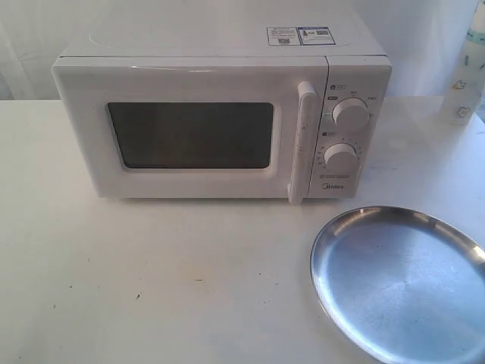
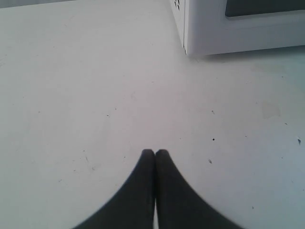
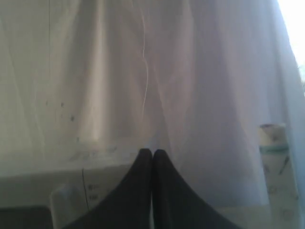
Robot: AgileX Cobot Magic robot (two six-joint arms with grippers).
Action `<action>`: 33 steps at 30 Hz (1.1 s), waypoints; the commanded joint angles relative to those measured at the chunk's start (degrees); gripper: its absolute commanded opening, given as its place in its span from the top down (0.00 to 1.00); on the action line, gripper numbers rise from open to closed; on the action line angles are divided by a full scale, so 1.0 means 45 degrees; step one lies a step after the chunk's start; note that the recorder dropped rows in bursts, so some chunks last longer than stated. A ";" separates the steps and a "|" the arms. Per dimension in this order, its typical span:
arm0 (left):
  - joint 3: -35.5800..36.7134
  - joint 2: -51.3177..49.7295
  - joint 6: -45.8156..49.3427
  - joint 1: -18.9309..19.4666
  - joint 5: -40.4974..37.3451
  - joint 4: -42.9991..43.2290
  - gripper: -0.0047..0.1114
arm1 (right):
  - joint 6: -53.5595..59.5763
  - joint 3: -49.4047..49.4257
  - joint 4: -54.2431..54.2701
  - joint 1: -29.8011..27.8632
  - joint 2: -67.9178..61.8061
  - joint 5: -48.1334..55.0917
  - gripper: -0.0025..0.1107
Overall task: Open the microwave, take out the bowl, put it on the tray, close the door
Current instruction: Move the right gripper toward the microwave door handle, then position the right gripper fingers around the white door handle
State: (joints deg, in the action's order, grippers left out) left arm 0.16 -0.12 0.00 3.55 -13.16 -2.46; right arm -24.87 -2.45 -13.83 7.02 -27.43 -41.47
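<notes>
The white microwave (image 1: 220, 125) stands at the back of the table with its door (image 1: 189, 133) closed and the tall bar handle (image 1: 301, 140) beside two round knobs. No bowl shows; it is hidden. The shiny silver tray (image 1: 398, 280) lies at the front right, with nothing on it. Neither arm appears in the exterior view. My left gripper (image 2: 155, 151) is shut, hovering over bare table near a lower corner of the microwave (image 2: 228, 28). My right gripper (image 3: 152, 151) is shut too, pointing over the microwave's top (image 3: 71, 186) toward a white curtain.
A white bottle with teal print (image 1: 468, 68) stands at the back right, also in the right wrist view as a bottle (image 3: 274, 162). The white table (image 1: 151, 280) runs in front of the microwave. A white curtain (image 3: 143, 71) hangs behind.
</notes>
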 commanded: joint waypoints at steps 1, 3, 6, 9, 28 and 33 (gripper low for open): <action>-0.0035 0.0026 0.0000 -0.0060 -0.0037 -0.0126 0.96 | 0.0064 -0.1328 -0.3277 -0.0048 -0.4817 -0.2242 0.98; -0.0035 0.0026 0.0000 -0.0060 -0.0037 -0.0126 0.96 | -0.0418 -0.2318 -0.6235 -0.0048 -0.7407 -0.3601 0.98; -0.0035 0.0026 0.0000 -0.0060 -0.0037 -0.0126 0.96 | -0.0466 -0.3830 -1.0542 -0.0048 -1.0965 -0.6331 0.98; -0.0035 0.0026 0.0000 -0.0060 -0.0037 -0.0126 0.96 | -0.0270 -0.5345 -1.2566 0.0068 -1.3696 -0.6331 0.98; -0.0035 0.0026 0.0000 -0.0060 -0.0037 -0.0126 0.96 | 0.1490 -0.7794 -0.9996 0.0139 -1.7363 -0.6331 0.75; -0.0035 0.0026 0.0000 -0.0060 -0.0037 -0.0126 0.96 | 0.1514 -0.7794 -1.0312 0.0579 -1.7363 -0.6331 0.50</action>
State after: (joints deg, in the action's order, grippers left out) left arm 0.16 -0.12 0.00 3.55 -13.16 -2.46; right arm -18.86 -37.16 -59.22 8.32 -105.45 -68.95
